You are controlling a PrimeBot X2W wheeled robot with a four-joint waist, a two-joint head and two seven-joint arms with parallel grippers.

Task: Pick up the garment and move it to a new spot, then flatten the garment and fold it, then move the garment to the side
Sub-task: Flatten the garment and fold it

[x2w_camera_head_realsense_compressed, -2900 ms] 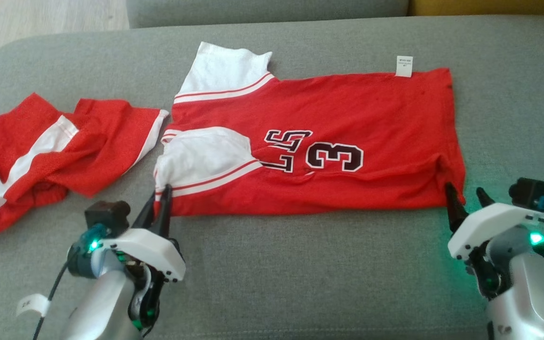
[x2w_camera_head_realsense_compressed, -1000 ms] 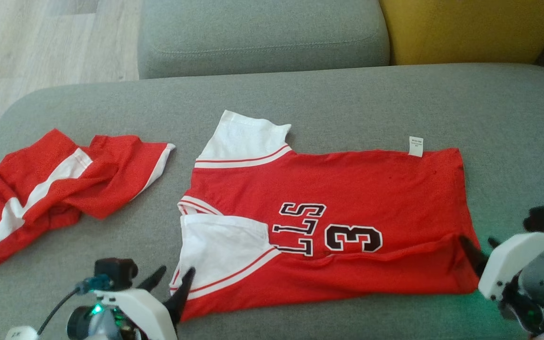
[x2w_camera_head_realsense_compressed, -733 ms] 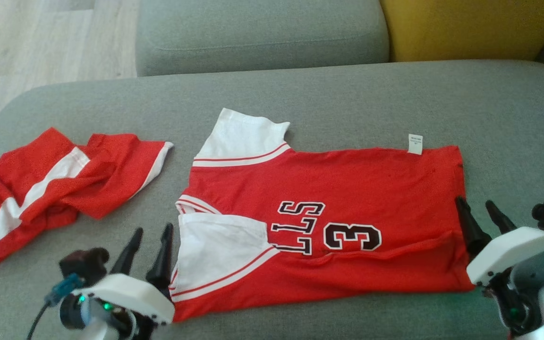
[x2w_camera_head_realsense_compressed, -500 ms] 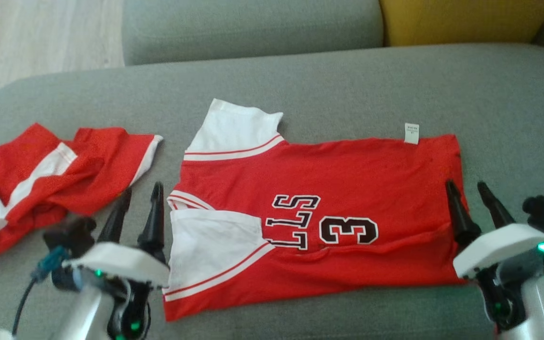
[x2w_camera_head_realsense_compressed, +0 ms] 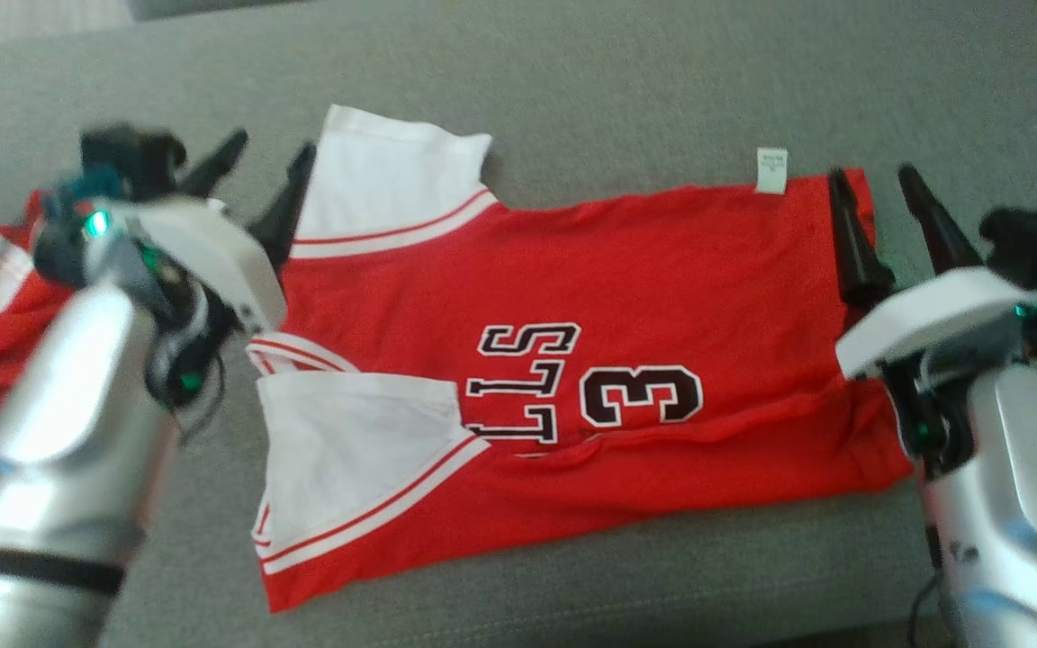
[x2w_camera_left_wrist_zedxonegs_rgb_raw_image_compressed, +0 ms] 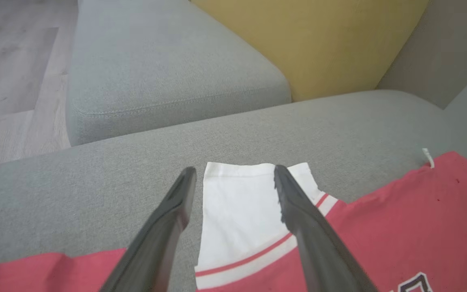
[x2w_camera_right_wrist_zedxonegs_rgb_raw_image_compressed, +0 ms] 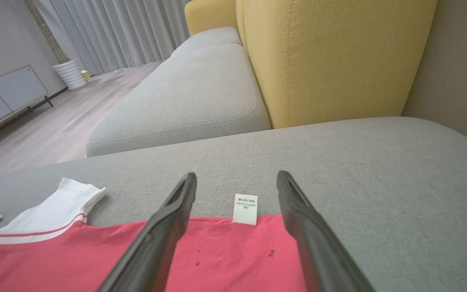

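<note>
The red garment (x2w_camera_head_realsense_compressed: pixel 626 270) is laid flat on the grey cushion (x2w_camera_head_realsense_compressed: pixel 617 90), its long axis stretched between both grippers. The white sleeve end is found at the spread left gripper (x2w_camera_head_realsense_compressed: pixel 271 144), the labelled hem at the spread right gripper (x2w_camera_head_realsense_compressed: pixel 870 173); nothing is held.

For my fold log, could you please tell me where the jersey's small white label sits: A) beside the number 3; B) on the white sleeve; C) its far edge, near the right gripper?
C: the label sticks out from the jersey's far edge, between the open right gripper's fingers in the right wrist view.
</note>
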